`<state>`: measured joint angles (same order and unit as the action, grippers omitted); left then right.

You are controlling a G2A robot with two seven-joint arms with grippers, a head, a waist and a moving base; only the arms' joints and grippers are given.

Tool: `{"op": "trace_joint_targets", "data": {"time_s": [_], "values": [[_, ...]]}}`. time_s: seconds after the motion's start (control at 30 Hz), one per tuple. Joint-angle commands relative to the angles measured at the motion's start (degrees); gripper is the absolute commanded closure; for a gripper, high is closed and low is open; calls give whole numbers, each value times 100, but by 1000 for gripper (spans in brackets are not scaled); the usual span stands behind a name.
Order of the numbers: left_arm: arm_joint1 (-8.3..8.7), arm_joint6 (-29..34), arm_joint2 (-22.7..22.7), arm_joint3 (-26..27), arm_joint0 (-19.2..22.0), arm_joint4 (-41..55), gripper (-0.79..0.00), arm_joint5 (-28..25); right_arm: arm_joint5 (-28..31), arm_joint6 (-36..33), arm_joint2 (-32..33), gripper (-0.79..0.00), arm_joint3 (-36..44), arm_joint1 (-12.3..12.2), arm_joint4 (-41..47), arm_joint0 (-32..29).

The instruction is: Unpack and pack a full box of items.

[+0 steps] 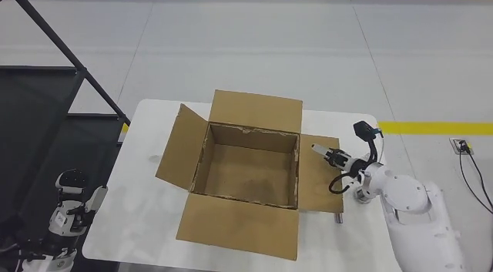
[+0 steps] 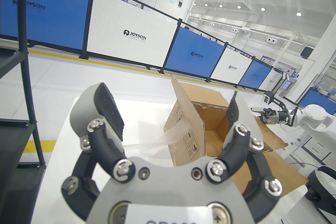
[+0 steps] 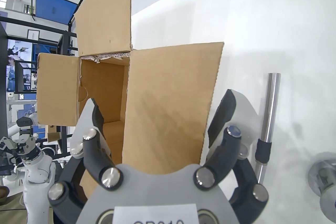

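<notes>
**Box open, both grippers spread**

Logged cardboard box (image 1: 250, 172) upright at the middle of the white table (image 1: 146, 218), all four flaps folded outward, bare brown floor visible inside. Noted strip of clear tape (image 2: 168, 135) trailing from the box's left wall. Found right gripper (image 3: 161, 97) over the box's right flap, fingers spread, gripping nothing. Saw metal rod (image 3: 271, 104) with black sleeve lying just beside that flap's outer edge. Spotted left gripper (image 2: 168, 89) well left of the box, fingers likewise apart, holding nothing.
</notes>
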<state>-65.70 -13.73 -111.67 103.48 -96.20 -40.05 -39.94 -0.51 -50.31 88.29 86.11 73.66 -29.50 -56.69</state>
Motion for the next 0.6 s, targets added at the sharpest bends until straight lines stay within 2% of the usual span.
{"op": "trace_joint_targets", "data": {"time_s": [0.0,0.37,0.57], "values": [[0,0,0,0,0,0,-785,0,-40,-6,-83,-785,14,-3,-31,40],[0,0,0,0,0,0,-785,0,-220,87,-458,-785,304,-28,-159,64],[0,0,0,0,0,0,-785,0,-256,184,-178,-785,880,-119,-468,-277]]}}
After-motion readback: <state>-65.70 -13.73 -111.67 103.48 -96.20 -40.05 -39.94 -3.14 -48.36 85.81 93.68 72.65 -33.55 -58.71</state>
